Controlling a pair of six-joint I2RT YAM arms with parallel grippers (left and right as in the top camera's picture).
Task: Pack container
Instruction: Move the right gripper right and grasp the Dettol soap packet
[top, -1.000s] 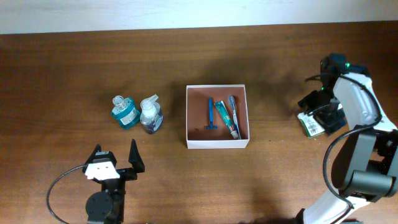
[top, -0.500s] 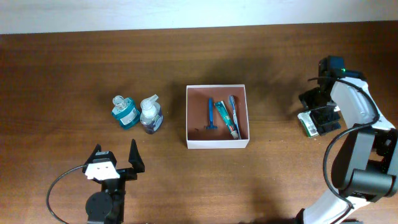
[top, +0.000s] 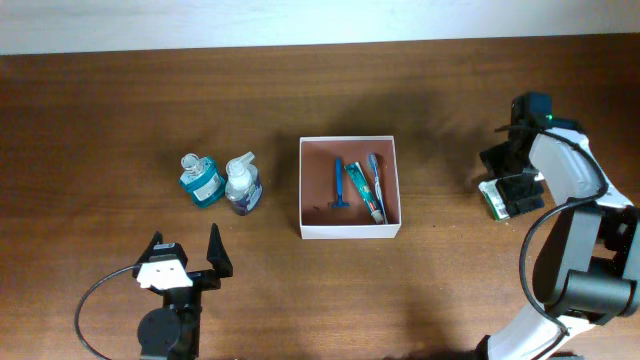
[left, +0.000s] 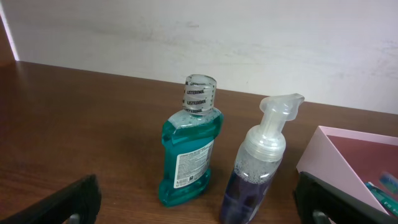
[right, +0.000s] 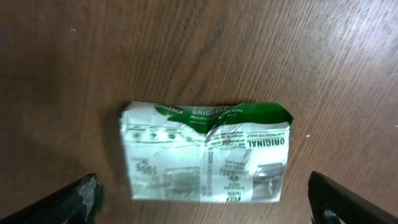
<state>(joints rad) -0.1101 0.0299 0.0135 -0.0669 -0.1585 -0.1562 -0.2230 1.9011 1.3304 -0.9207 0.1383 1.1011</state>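
The container (top: 349, 232), a white-walled square box with a reddish-brown floor, sits mid-table and also shows in the left wrist view (left: 323, 152). In it lie a blue razor (top: 339, 185), a toothpaste tube (top: 361, 192) and a toothbrush (top: 376, 178). Left of it stand a teal mouthwash bottle (top: 202, 180) (left: 189, 149) and a purple foam pump bottle (top: 243, 184) (left: 258, 171). My left gripper (top: 184, 251) (left: 199, 205) is open, near the front edge, facing both bottles. My right gripper (top: 508, 183) (right: 208, 208) hangs open over a crumpled green-and-white packet (top: 497, 201) (right: 205, 155), its fingers apart from it on either side.
The brown wooden table (top: 120, 110) runs to a pale wall (left: 249, 37) at the back. The right arm's base (top: 453, 358) stands at the front right corner. A black cable (top: 95, 300) loops beside the left arm.
The right wrist has lowered slightly toward the packet, its jaws a touch wider. The packet, the bottles and the left arm stay put.
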